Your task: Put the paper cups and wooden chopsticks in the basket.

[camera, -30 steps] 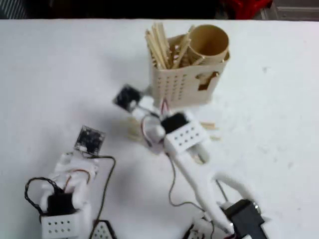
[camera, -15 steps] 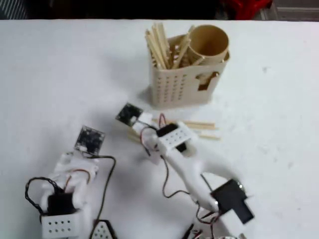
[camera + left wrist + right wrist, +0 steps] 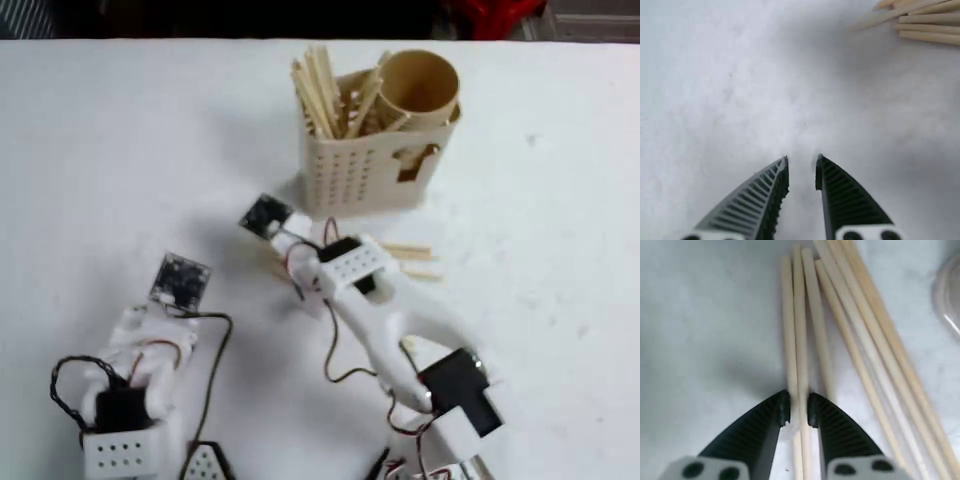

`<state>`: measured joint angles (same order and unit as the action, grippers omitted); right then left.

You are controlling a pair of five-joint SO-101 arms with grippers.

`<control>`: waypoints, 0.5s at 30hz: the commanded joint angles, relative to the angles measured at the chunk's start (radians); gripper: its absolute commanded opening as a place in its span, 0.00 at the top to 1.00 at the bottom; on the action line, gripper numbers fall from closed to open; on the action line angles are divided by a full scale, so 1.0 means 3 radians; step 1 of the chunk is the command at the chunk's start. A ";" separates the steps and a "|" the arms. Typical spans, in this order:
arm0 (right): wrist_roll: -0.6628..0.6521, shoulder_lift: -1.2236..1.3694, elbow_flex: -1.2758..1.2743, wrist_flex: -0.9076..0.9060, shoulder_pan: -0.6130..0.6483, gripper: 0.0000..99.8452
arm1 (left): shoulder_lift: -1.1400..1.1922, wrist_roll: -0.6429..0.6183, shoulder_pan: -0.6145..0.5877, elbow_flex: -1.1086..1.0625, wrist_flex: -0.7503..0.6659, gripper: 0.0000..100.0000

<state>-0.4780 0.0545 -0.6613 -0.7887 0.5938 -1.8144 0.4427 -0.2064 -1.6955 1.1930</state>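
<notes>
The perforated cream basket (image 3: 370, 170) stands at the table's far middle, holding a paper cup (image 3: 418, 82) and a bundle of wooden chopsticks (image 3: 320, 85). Several loose chopsticks (image 3: 412, 252) lie on the table just in front of it. My right arm (image 3: 350, 265) hangs low over them. My right gripper (image 3: 799, 407) is shut on two chopsticks (image 3: 799, 340) at the edge of the row, and the others (image 3: 860, 340) lie beside them. My left gripper (image 3: 801, 162) rests low over bare table with its fingers almost together and nothing between them. Chopstick ends (image 3: 920, 22) lie farther off.
My left arm (image 3: 140, 370) sits folded at the near left of the white table (image 3: 120, 150). Cables (image 3: 345, 360) trail from the right arm toward the front edge. A pale rounded rim (image 3: 951, 295) shows beside the loose chopsticks.
My right arm has drawn back from the basket's front and settled low over the loose chopsticks. The left arm has not moved.
</notes>
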 commanded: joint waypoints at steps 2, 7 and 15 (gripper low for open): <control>-0.0005 0.0043 -0.0015 0.0028 0.0003 0.98 | -0.0028 0.0000 0.0033 0.0010 0.0020 0.89; -0.0005 0.0043 -0.0020 0.0023 0.0008 0.98 | -0.0028 0.0000 0.0033 0.0010 0.0026 0.89; -0.0005 0.0043 -0.0020 0.0008 0.0018 0.98 | -0.0028 0.0000 0.0033 0.0010 0.0026 0.89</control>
<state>-0.4780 0.0545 -0.6613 -0.7871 0.5938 -1.8144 0.4427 -0.2064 -1.6955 1.1930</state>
